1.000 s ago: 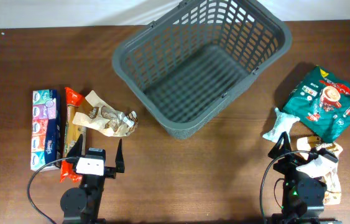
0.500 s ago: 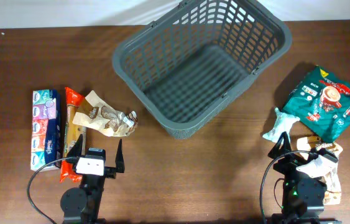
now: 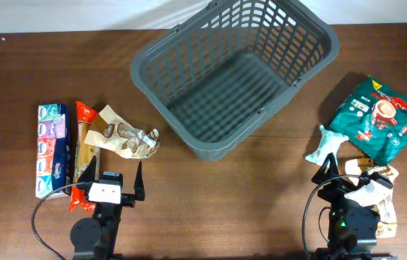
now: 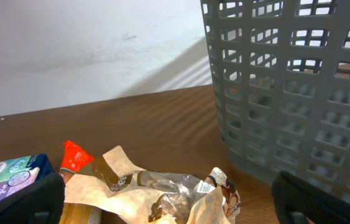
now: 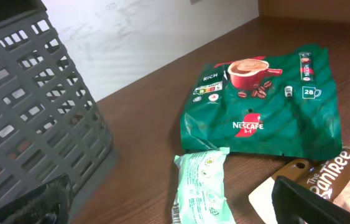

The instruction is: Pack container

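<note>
The container [image 3: 228, 94], a large dark grey lattice basket, sits empty at the top middle of the table, turned at an angle. Its wall fills the right of the left wrist view [image 4: 293, 93] and the left of the right wrist view [image 5: 32, 106]. My left gripper [image 3: 113, 182] stands open near the front edge, with a crumpled beige snack packet [image 4: 156, 193] lying just ahead between its fingers [image 4: 19, 199]. Over at the right, my right gripper [image 3: 348, 177] is open too, and a pale green packet [image 5: 202, 186] lies ahead of it, untouched.
Left of the crumpled packet [image 3: 123, 137] lie an orange packet [image 3: 84, 155] and a blue tissue pack [image 3: 51, 148]. On the right are a green Nescafe bag [image 3: 376, 119], the pale green packet [image 3: 326, 144] and a brown and white packet [image 5: 311, 180].
</note>
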Robot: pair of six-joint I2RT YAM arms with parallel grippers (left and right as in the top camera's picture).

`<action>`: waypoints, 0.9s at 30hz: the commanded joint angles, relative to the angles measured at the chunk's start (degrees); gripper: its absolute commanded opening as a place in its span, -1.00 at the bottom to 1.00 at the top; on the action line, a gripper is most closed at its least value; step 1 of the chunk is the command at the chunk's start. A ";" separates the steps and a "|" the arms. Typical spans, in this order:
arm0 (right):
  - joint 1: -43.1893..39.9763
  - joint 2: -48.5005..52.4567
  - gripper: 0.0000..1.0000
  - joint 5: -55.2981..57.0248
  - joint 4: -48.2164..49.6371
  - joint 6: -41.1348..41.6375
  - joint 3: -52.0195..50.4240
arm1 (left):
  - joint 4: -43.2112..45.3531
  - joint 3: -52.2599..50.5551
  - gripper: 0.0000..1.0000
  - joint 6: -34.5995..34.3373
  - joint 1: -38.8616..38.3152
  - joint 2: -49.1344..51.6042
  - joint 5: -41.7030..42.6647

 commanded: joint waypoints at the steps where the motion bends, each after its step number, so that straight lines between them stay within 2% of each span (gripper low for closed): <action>1: 0.57 -0.39 0.98 0.92 -0.04 -0.17 -0.39 | -0.37 -0.11 0.98 -0.33 0.35 -0.22 -0.42; 13: 0.57 -0.37 0.98 0.68 -0.22 -0.17 -0.39 | -0.37 -0.11 0.98 -0.31 0.35 -0.22 -0.48; 17: 0.57 -0.17 0.98 -5.07 -0.24 -0.20 -0.39 | -0.26 -0.11 0.98 -0.37 0.35 -0.22 -1.03; 21: 0.57 -0.17 0.98 -14.38 0.42 -0.17 0.87 | -0.17 0.66 0.98 -0.37 0.35 0.20 6.14; 25: 0.57 0.00 0.98 -18.34 0.96 -0.48 6.67 | -1.64 6.91 0.98 -1.05 0.35 4.22 6.60; 27: 0.57 2.25 0.98 -22.01 -0.66 -0.81 13.57 | -5.38 15.80 0.98 -1.01 0.35 11.45 7.61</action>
